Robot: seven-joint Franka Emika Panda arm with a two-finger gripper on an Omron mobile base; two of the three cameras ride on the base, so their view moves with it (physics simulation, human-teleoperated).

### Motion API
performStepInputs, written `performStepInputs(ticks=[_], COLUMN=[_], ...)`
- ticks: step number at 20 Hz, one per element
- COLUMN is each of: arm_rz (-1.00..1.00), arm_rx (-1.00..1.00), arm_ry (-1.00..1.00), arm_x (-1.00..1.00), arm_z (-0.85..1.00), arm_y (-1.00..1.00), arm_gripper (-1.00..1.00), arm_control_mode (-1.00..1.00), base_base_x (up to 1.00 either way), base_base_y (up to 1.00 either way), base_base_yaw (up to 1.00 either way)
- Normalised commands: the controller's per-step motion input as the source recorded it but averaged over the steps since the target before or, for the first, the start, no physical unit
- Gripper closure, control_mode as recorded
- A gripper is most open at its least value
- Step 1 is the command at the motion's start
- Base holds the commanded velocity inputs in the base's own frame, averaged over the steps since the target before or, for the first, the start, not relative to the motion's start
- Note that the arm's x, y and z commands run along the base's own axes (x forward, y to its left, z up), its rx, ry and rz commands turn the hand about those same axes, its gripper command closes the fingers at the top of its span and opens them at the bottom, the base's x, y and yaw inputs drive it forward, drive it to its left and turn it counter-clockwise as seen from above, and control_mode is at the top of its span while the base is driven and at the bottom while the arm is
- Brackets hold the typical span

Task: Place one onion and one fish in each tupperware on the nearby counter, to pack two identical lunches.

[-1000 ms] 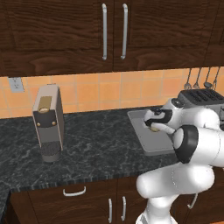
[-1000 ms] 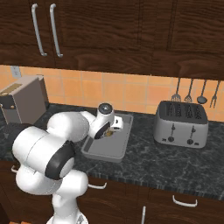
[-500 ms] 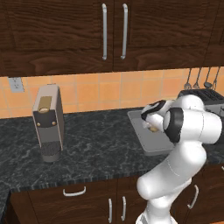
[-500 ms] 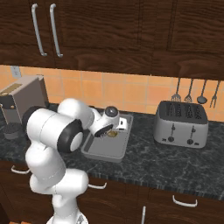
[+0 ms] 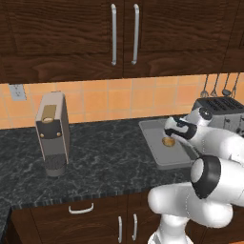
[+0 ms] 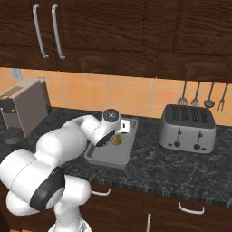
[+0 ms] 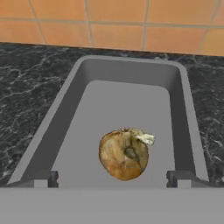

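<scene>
Onion (image 7: 124, 153) in tupperware (image 7: 70, 131) (gripper (image 7: 111, 178) spread)

Bare tupperware (image 7: 105, 109) floor beyond the onion (image 7: 124, 153).

Two base cameras look forward and down from behind the arm, one from its left, one from its right. Both take in the same bench (image 5: 105, 152), the grey tray (image 5: 164, 159) and the toaster (image 6: 188, 129). The hand camera sits close above the tray (image 7: 127, 74), facing the tiled wall.
</scene>
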Motion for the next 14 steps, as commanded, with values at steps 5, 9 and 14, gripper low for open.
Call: performStepInputs(ticks=[5, 9, 14], arm_rz=[0.0, 0.0, 0.0], arm_rx=[-0.02, -0.04, -0.06], arm_ry=[-0.04, 0.0, 0.0], arm_x=[-1.0, -1.0, -1.0], arm_z=[1.0, 0.99, 0.85], arm_y=[0.13, 0.25, 0.34], arm_gripper=[-1.0, -1.0, -1.0], arm_control_mode=[-1.0, -1.0, -1.0], base_base_x=[0.0, 0.0, 0.0], base_base_y=[0.0, 0.0, 0.0], base_base_yaw=[0.0, 0.0, 0.0])
